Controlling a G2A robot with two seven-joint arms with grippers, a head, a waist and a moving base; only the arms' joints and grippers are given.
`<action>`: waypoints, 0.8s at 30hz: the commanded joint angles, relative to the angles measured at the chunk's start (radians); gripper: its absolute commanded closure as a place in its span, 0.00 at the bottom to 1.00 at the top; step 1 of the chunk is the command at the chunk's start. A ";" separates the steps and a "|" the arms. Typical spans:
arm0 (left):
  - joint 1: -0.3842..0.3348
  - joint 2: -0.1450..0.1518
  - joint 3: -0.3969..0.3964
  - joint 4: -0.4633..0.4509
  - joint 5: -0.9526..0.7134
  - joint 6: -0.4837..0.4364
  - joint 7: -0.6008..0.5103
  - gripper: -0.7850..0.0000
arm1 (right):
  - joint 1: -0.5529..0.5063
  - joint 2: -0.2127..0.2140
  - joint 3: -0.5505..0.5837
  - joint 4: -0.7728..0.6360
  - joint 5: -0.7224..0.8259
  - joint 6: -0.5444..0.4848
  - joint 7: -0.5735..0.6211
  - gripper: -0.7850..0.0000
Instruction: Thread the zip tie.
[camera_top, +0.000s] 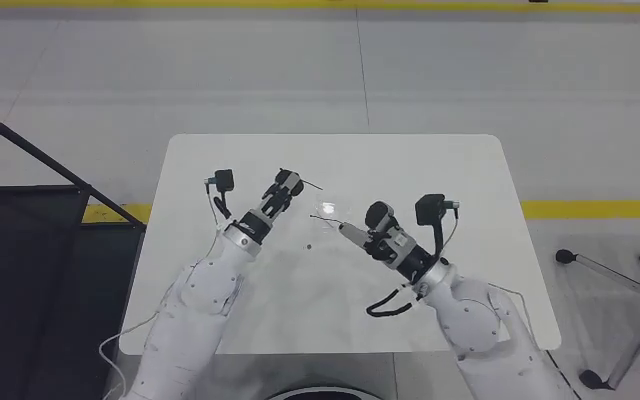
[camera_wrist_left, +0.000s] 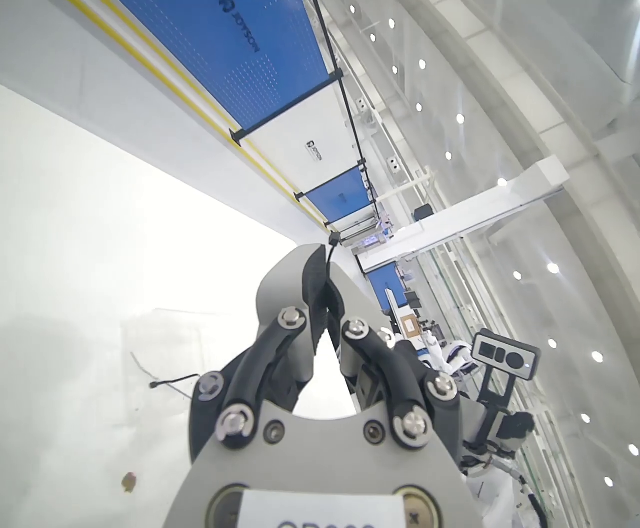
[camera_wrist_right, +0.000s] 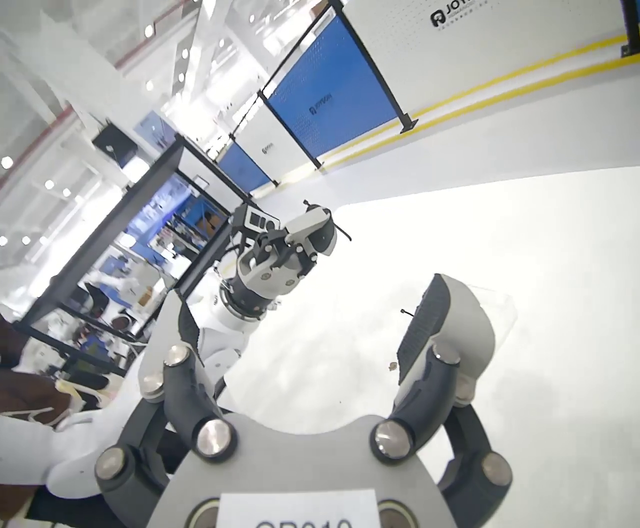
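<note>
My left gripper (camera_wrist_left: 325, 270) is shut on a thin black zip tie (camera_wrist_left: 332, 240), held above the white table (camera_top: 420, 170). The tie's head pokes out past the fingertips. From the top, that gripper (camera_top: 289, 183) sits left of centre with the tie (camera_top: 312, 184) sticking out toward the right. A second black zip tie (camera_wrist_left: 170, 381) lies on the table between the arms (camera_top: 325, 213). My right gripper (camera_wrist_right: 305, 300) is open, with nothing between its fingers, and hovers just right of the lying tie (camera_wrist_right: 405, 313). Across from it is the left gripper (camera_wrist_right: 305, 232) with its tie.
A clear flat plastic sheet (camera_wrist_right: 500, 305) lies under the loose tie. A small brown speck (camera_wrist_left: 129, 481) rests on the table nearby (camera_top: 309, 245). A black frame (camera_top: 60, 170) stands off the table's left edge. The table's far and right parts are bare.
</note>
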 joint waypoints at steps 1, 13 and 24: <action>0.043 0.006 -0.033 -0.046 0.015 0.024 0.003 1.00 | 0.024 -0.003 -0.032 0.004 -0.046 0.007 0.013 0.00; 0.161 0.018 -0.134 -0.131 0.036 0.078 0.065 1.00 | 0.053 -0.007 -0.065 0.010 -0.110 0.046 0.038 0.00; 0.149 0.017 -0.143 -0.113 0.042 0.131 0.107 1.00 | 0.142 -0.028 -0.222 0.024 -0.385 0.096 0.043 0.00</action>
